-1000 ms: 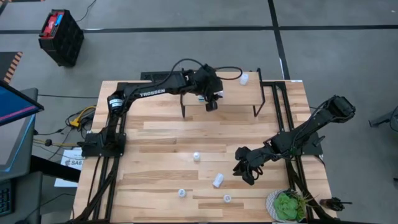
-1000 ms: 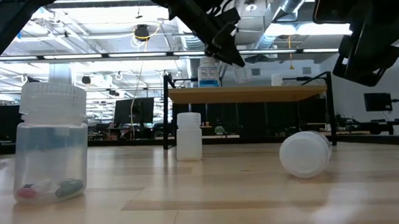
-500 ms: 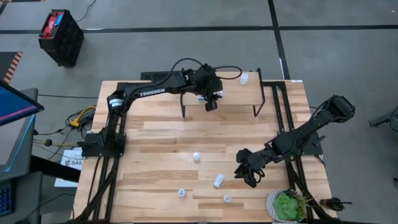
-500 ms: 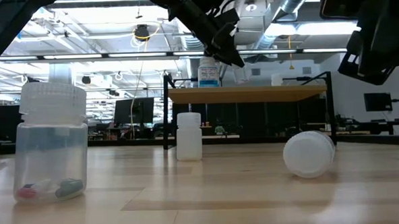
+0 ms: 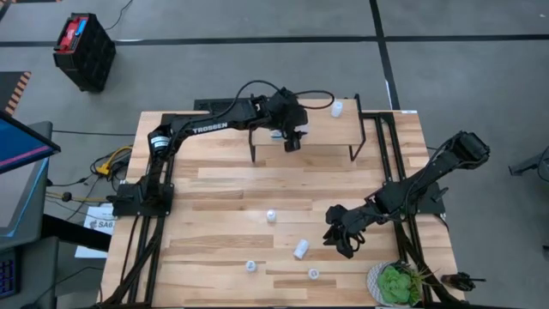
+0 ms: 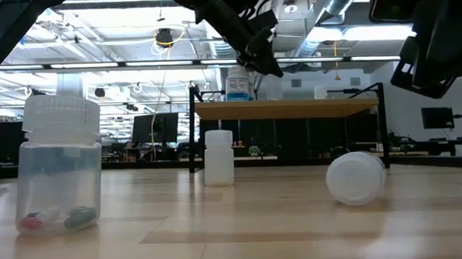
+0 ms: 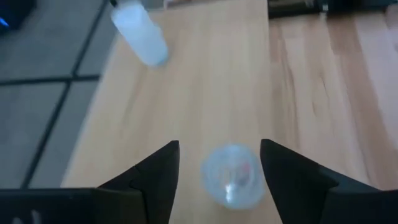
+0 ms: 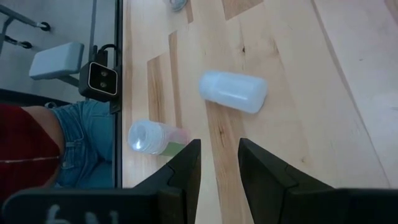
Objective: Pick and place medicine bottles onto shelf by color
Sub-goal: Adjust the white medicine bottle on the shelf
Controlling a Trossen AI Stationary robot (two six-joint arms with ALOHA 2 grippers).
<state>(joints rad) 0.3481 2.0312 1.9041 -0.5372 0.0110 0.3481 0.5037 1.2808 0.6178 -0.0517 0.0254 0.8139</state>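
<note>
Clear bottle (image 7: 233, 181) on shelf (image 5: 322, 129), left pincer (image 7: 219, 168) open above it, pointing down

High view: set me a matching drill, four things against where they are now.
1 left gripper
2 right gripper
3 green leafy plant in a round pot
4 opaque white cylindrical bottle on its side

a picture's bottom right corner of the table
b over the light wooden shelf on black legs
c lying on the slatted wooden tabletop, low centre
d above the tabletop's right half

Pairs: 1-b, 2-d, 3-a, 4-c
</note>
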